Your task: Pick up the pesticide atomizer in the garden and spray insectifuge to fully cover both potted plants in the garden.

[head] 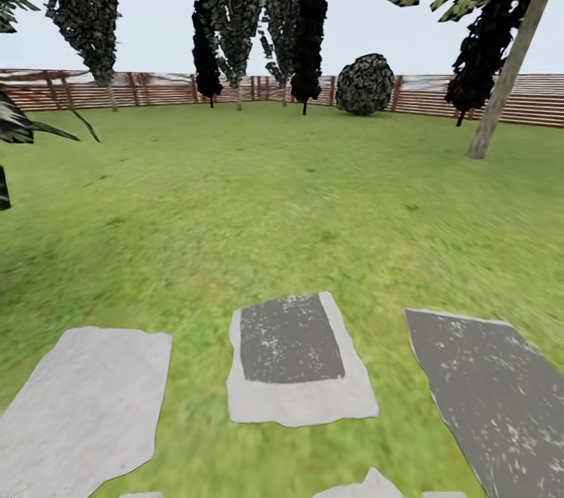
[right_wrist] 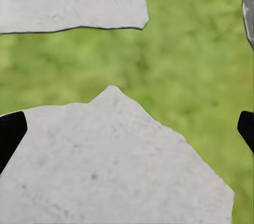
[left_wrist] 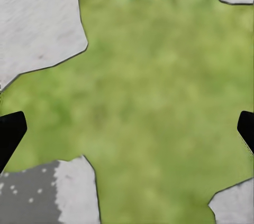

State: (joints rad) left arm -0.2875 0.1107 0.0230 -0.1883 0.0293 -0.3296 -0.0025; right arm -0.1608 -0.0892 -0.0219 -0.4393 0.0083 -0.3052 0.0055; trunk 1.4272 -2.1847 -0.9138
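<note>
I see the garden lawn (head: 258, 200) mid-frame; stepping stones (head: 294, 361) along the bottom; fence (head: 157, 89), dark trees (head: 309, 20) and a round shrub (head: 365, 84) across the top. Left gripper (left_wrist: 127, 129) and right gripper (right_wrist: 127, 129): fingertips spread to the frame edges, holding nothing, above grass and stone.

Both grippers hang over the lawn (head: 258, 200), stepping stones (head: 294, 361) beneath them. Ahead, the lawn runs to trees (head: 235, 12) and a fence (head: 157, 89) behind.
</note>
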